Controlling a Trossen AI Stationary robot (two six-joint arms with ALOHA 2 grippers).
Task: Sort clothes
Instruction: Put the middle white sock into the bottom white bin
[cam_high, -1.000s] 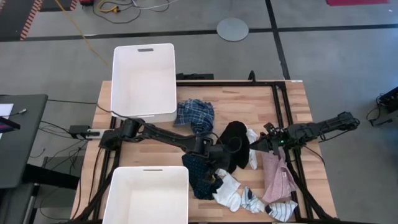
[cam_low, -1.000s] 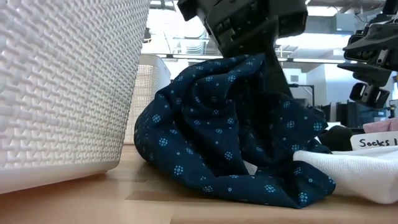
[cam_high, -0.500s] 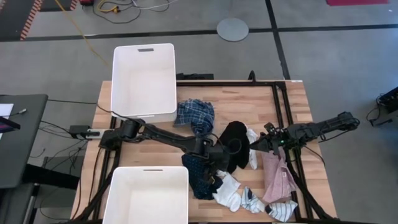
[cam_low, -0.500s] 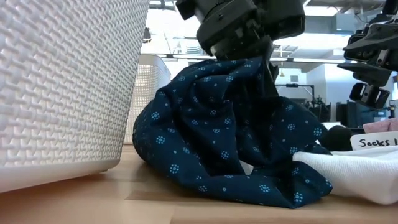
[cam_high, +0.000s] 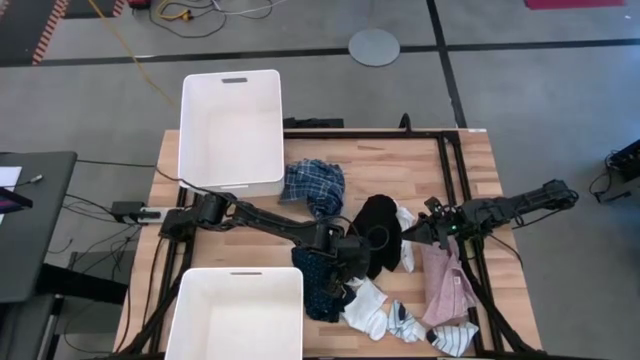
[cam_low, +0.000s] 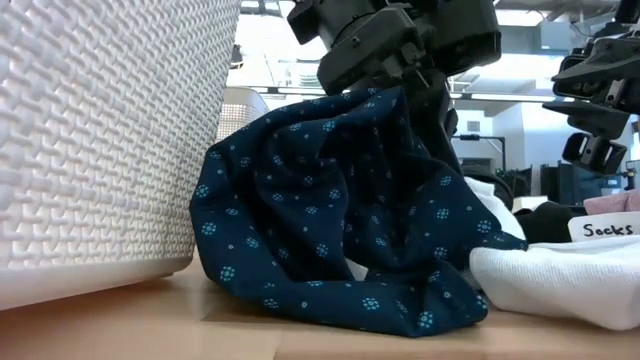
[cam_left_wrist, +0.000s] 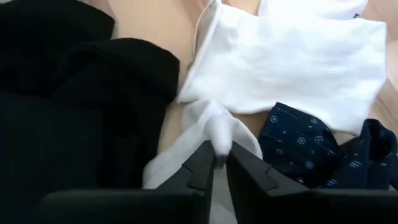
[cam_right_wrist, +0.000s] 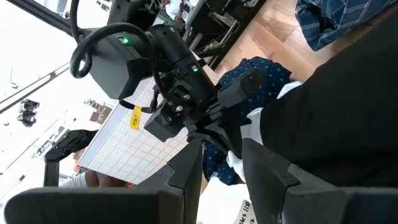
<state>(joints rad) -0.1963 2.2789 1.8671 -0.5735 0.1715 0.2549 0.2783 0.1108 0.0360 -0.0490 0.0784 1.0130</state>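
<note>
Clothes are heaped mid-table, between the two white bins (cam_high: 230, 130) on the left and the right arm. Left to right in the high view: blue plaid shirt (cam_high: 313, 184) just beside the far bin, navy dotted piece (cam_high: 318, 278) beside the near bin (cam_high: 236, 310), black piece (cam_high: 378, 240) in the centre, white and striped socks (cam_high: 385, 312) at the near edge, pink shirt (cam_high: 446, 280) on the right.

Left gripper (cam_left_wrist: 219, 163) is seen low over the pile between the navy dotted piece and the black piece, fingers pinched together on a fold of white sock (cam_left_wrist: 214, 127); in the low view the navy cloth (cam_low: 340, 230) is draped in front of the gripper, so it cannot be ruled out that some of it is caught too.

Right gripper (cam_high: 412, 236) is held at the black piece's right edge, fingers part-way apart, nothing seen between them.

Step judged: grasp just made, nothing sorted, both bins bare. Next move calls for a straight lift to check that only the sock is carried, then transfer to a bin. Risk: navy piece dragged along.
</note>
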